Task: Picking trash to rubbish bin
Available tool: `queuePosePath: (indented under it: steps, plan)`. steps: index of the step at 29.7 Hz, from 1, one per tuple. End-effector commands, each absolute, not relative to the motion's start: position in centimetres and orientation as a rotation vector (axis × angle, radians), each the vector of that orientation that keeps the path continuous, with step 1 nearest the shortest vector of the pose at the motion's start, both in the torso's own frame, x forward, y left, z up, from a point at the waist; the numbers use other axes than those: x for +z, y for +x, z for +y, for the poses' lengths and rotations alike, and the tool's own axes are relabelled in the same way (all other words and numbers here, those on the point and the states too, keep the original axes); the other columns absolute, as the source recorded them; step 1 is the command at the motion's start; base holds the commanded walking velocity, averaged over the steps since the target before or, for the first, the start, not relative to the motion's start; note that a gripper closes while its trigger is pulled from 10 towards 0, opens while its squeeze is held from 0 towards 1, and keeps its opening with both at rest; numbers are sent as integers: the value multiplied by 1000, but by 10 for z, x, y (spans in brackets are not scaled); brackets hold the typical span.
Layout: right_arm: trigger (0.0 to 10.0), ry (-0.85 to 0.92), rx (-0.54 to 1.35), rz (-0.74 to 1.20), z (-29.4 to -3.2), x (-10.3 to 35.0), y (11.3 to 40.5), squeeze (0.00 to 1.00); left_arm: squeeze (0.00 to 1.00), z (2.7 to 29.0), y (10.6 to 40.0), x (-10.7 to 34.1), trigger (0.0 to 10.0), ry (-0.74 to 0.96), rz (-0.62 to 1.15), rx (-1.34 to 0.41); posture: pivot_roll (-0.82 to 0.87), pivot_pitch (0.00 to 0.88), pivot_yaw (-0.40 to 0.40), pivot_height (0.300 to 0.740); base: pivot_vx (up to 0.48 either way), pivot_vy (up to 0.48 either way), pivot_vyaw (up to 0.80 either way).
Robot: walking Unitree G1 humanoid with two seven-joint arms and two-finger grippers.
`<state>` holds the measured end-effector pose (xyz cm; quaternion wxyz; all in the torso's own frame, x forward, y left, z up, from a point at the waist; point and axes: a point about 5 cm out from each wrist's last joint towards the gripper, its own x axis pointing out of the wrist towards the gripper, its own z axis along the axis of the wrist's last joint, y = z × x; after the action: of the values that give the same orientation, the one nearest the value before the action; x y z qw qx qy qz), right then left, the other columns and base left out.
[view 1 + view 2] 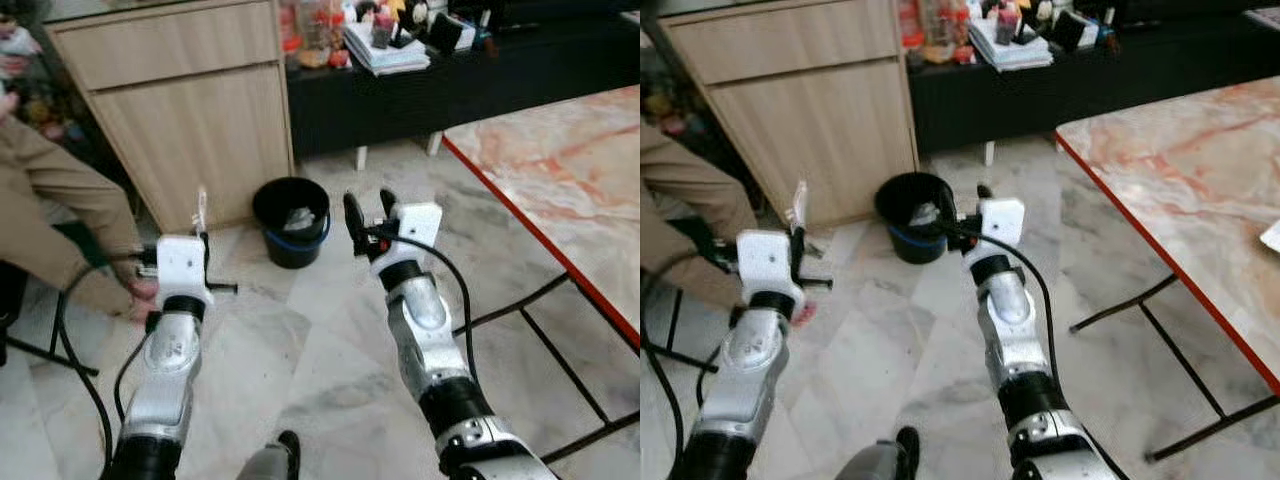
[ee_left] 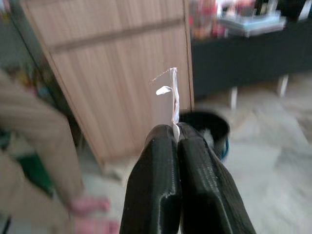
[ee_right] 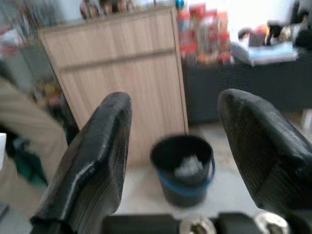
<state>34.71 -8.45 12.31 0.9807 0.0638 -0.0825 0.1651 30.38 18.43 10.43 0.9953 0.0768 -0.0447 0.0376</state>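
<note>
— White scrap of trash (image 2: 172,95), where is it?
— Pinched in the left claw (image 2: 176,132), fingers tight together, left of the black bin (image 1: 291,221) by the wooden cabinet (image 1: 190,110).
— And the right claw (image 1: 367,212)?
— Spread wide, holding nothing, near the bin.

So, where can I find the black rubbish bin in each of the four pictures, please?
Left eye view: the rubbish bin stands on the floor at upper centre, beside the wooden cabinet.
Right eye view: it is at upper centre-left, partly behind the right gripper.
Left wrist view: it is just past the fingertips, which pinch a thin white scrap.
Right wrist view: it sits between the two open fingers.
Shared landmark: the wooden cabinet.
</note>
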Motion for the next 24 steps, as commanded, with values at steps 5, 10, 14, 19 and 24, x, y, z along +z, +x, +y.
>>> queuePosePath:
  steps: [5,10,14,19,24]
  plan:
    - [10000,101,376,63,-85,70,329,0,0,197,291,62,10000,184,69,93,106,206,-21,740,269,0,0]
    - [10000,55,341,291,-102,24,307,0,0,210,273,22,10000,227,241,88,99,205,-19,740,286,0,0]
    - [10000,52,303,418,-117,-2,289,0,0,221,259,3,10000,225,326,117,95,204,-22,740,289,0,0]
    - [10000,52,261,538,-129,-23,270,0,0,230,249,-10,10000,230,390,141,98,198,-19,740,289,0,0]
    - [10000,56,199,698,-142,-50,240,0,0,239,224,-34,10000,228,526,179,94,184,-12,740,288,0,0]
